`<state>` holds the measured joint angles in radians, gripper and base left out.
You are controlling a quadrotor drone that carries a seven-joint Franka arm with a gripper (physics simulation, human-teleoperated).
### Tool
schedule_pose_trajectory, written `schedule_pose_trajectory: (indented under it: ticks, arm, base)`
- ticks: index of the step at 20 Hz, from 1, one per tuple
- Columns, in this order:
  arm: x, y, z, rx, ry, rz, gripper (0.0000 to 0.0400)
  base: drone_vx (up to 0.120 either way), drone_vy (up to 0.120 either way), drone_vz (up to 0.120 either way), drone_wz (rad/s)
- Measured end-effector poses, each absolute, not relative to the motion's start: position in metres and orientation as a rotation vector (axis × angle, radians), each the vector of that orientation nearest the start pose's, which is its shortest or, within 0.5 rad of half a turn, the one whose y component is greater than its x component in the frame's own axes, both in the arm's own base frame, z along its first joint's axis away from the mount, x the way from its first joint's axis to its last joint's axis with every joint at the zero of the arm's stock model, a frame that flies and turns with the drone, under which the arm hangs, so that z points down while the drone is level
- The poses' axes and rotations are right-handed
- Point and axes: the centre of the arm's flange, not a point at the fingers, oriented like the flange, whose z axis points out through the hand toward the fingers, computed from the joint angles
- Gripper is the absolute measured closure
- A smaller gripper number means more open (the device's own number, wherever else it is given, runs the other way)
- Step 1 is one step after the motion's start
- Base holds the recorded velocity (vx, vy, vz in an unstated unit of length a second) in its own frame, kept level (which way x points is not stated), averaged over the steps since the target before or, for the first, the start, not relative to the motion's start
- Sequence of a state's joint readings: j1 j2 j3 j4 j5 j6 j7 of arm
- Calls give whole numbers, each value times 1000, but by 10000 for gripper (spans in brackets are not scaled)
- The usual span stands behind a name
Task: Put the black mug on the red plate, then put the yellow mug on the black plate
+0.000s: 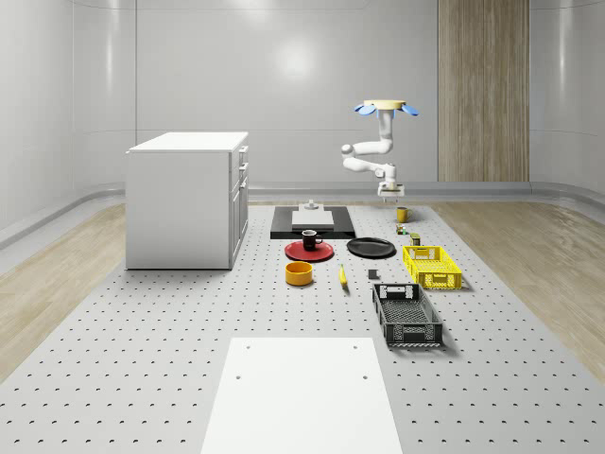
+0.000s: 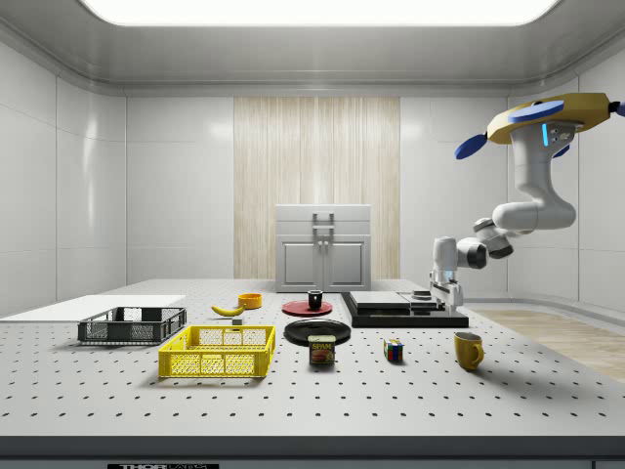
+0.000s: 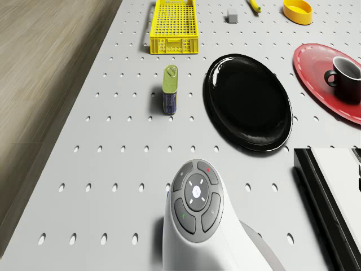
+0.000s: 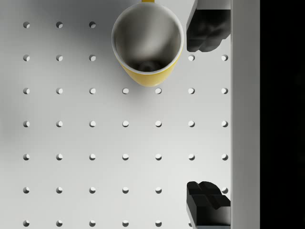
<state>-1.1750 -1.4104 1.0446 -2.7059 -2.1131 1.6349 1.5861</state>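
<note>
The black mug [image 1: 310, 239] [image 3: 345, 72] stands upright on the red plate [image 1: 299, 253] [image 3: 316, 68]. Beside that plate lies the black plate [image 1: 371, 248] [image 3: 248, 101] with nothing on it. The yellow mug [image 1: 402, 215] [image 2: 469, 350] [image 4: 147, 43] stands upright on the table, further back. The drone [image 1: 383, 107] [image 2: 542, 117] hovers high above that far part of the table. Its arm hangs down, and the gripper [image 1: 388, 194] [image 2: 444, 296] [image 4: 208, 114] points at the table. It is open and holds nothing. The yellow mug sits off to one side of the fingers [image 4: 207, 28], not between them.
A black slab [image 1: 312, 225] [image 2: 402, 313] with a white block lies close beside the gripper. A can [image 3: 170, 90] and a small cube [image 2: 393, 350] stand near the black plate. A yellow basket [image 1: 432, 266], black basket [image 1: 406, 314], yellow bowl [image 1: 299, 273], banana [image 1: 342, 275] and white cabinet [image 1: 189, 199] are around.
</note>
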Motion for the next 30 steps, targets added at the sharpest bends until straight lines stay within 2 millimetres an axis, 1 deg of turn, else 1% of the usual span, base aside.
schedule_pose_trajectory:
  ticks: [4,8,12,15,22,30]
  arm:
    - [325,22,599,0,-2,786,0]
    - [325,22,599,0,-2,786,0]
    - [325,22,600,1,-2,786,0]
    - [325,22,608,0,-2,786,0]
    - [325,22,635,0,-2,786,0]
    - [325,22,651,0,-2,786,0]
  base:
    - [-120,120,-110,0]
    - [-10,110,-10,0]
    - [0,0,0,0]
    - [0,0,0,0]
    - [0,0,0,0]
    - [0,0,0,0]
